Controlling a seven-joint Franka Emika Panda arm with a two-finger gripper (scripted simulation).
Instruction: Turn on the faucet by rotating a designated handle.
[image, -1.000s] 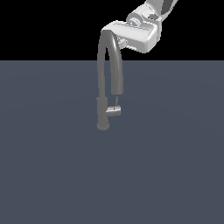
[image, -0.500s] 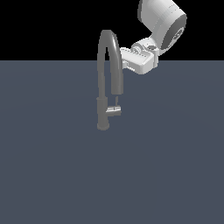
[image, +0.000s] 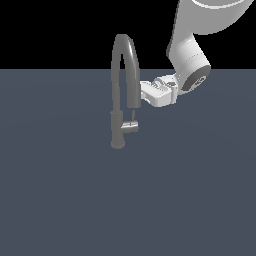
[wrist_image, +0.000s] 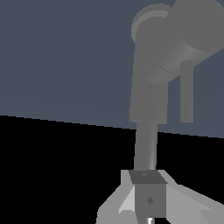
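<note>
I am lowering my gripper (image: 143, 93) from above the arch of the faucet (image: 121, 95) down beside its spout end, nearer to the handle (image: 131, 127); my arm is swinging in.

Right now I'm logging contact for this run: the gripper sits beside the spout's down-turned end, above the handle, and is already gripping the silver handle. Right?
Not quite. In the exterior view the gripper sits beside the spout end of the faucet, but above the handle and apart from it; it grips nothing there. The rest stands.
</note>
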